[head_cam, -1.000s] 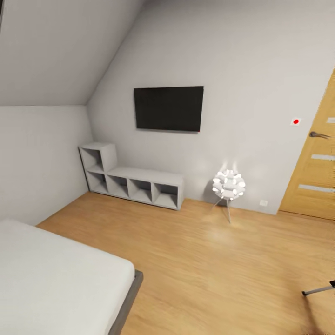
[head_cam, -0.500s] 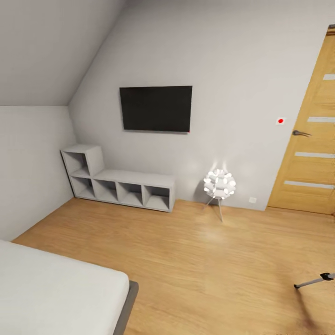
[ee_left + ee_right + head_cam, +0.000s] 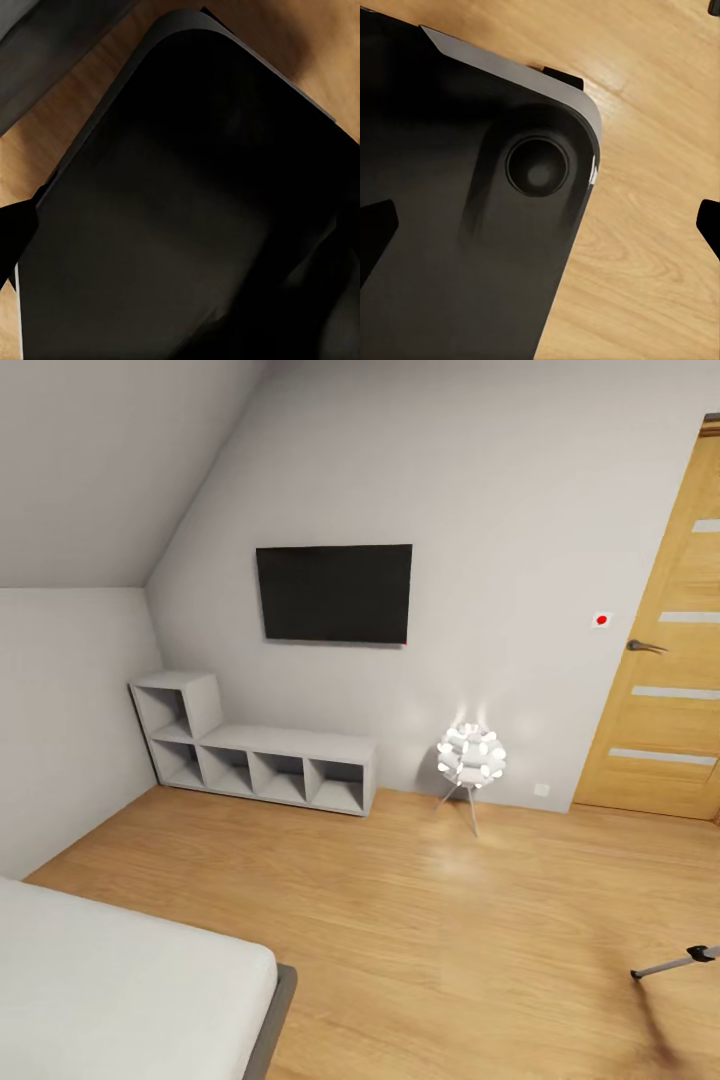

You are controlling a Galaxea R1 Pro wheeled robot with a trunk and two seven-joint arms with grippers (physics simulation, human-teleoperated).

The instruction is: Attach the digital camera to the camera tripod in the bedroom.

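Looking across the bedroom from the head view, the robot faces a sloped white wall with one dark wall-mounted screen [image 3: 334, 593], one grey cube shelf [image 3: 255, 756] with five open compartments, one small globe lamp [image 3: 470, 757] on thin legs, one wooden door [image 3: 668, 670] with a handle, and the corner of one grey bed [image 3: 130, 995] on the light wood floor [image 3: 430, 920]. At the right edge of that view a single silver leg tip with a black foot lies low over the floor, most likely part of the camera tripod [image 3: 676, 964]; the rest of it is out of frame. The digital camera cannot be made out anywhere. Both wrist views look down at dark rounded panels of the robot's own body [image 3: 472, 225] over the floor, and I cannot tell from them whether either pair of jaws is open or closed. By judgement, the tripod will be tall, light and easy to tip, so it is better steadied low at a leg or at the head than pushed. The camera should be small, rigid and smooth-sided, so grip it across the body, clear of the top button and lens.
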